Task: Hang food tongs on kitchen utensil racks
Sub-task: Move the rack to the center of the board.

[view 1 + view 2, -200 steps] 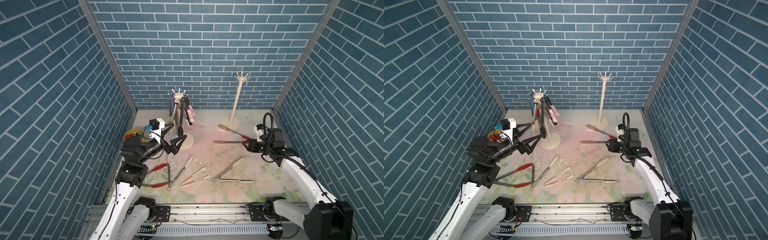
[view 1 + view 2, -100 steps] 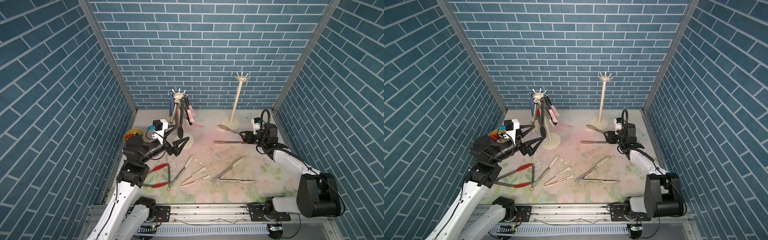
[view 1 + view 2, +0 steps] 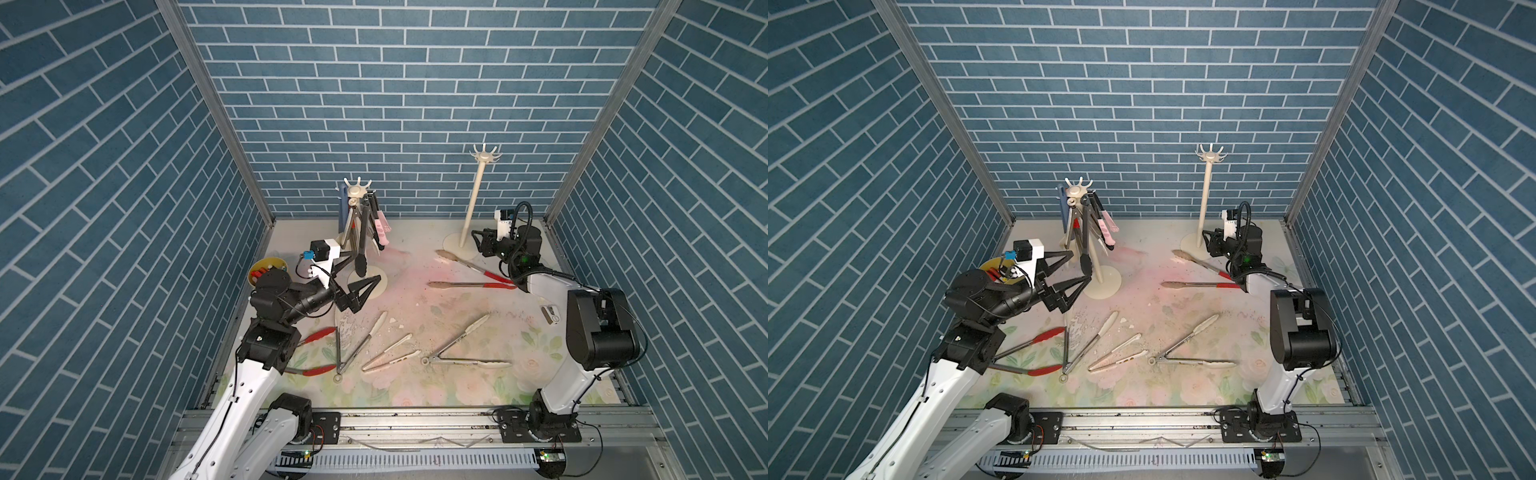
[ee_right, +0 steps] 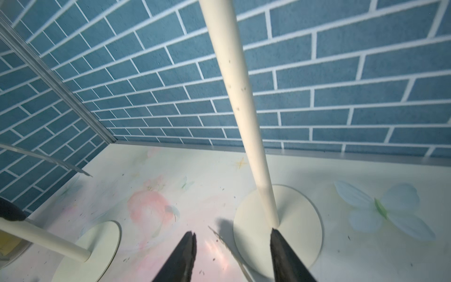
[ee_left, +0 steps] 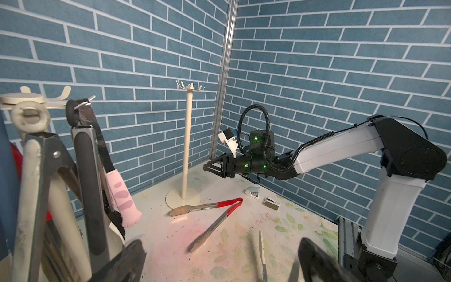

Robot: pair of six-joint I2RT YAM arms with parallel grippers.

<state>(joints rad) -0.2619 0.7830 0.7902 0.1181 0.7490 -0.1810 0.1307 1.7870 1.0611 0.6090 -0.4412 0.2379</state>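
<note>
Right wrist view shows the right gripper [image 4: 233, 233], jaws apart and empty, now swung over beside the bare rack [image 4: 231, 73], leaving the red-handled tongs [image 3: 465, 285] flat on the table [image 3: 415, 257], still to be picked up.

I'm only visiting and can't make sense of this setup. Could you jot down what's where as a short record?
Left rack: several hanging tongs, exact count unclear
Right rack: nothing hanging on it
Table: five tongs lying flat, including red-handled tongs
Left gripper: open, empty, beside the left rack
Right gripper: open, empty, low beside the right rack
</note>
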